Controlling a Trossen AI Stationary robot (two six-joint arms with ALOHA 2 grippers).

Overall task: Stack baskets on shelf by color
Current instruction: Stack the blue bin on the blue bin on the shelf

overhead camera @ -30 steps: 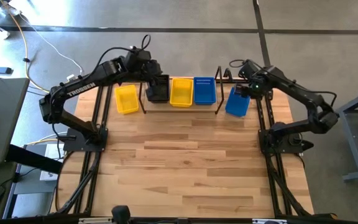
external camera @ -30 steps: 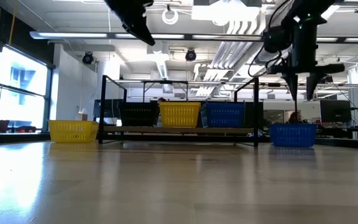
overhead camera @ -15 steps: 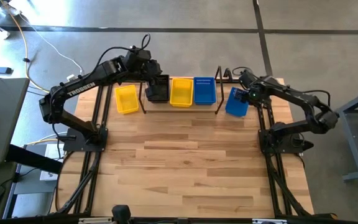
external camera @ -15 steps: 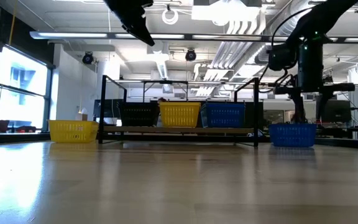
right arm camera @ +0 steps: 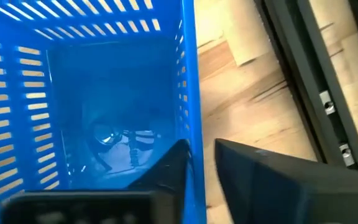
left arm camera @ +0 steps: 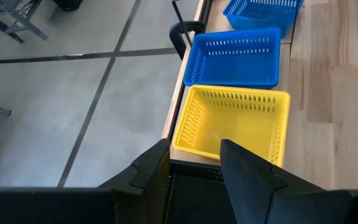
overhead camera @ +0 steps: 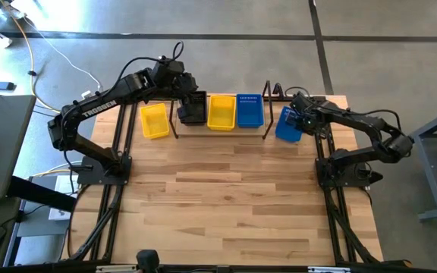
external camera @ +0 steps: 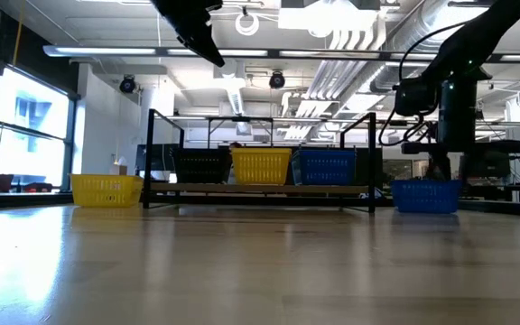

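Observation:
On the shelf (external camera: pixel 260 190), three baskets stand side by side on their bases: black (overhead camera: pixel 192 112), yellow (overhead camera: pixel 221 111) and blue (overhead camera: pixel 249 111). A second yellow basket (overhead camera: pixel 155 121) rests on the table left of the shelf. Another blue basket (overhead camera: pixel 287 126) rests on the table right of the shelf's right bracket, turned slightly askew. My right gripper (overhead camera: pixel 301 120) is down at this basket's right wall and closing on it. My left gripper (left arm camera: pixel 194 146) hangs open, high above the black basket, touching nothing. My right gripper does not yet hold the blue basket by the wall that faces the table's right edge (right arm camera: pixel 191 124). One finger (right arm camera: pixel 169 168) is inside the basket and the other (right arm camera: pixel 247 168) is outside it. The fingers come from above, pointing steeply down. The basket stands on the table on its base.
The shelf's black wire brackets (overhead camera: pixel 266 114) rise beside the blue basket on the table. The near half of the wooden tabletop (overhead camera: pixel 234 205) lies in front of the shelf. The arms' black frames (overhead camera: pixel 332 171) stand at the table's left and right sides.
My right gripper has come down from above the blue basket on the table, rolling its wrist somewhat, until its fingers stand on either side of the basket's right wall. The basket has not moved.

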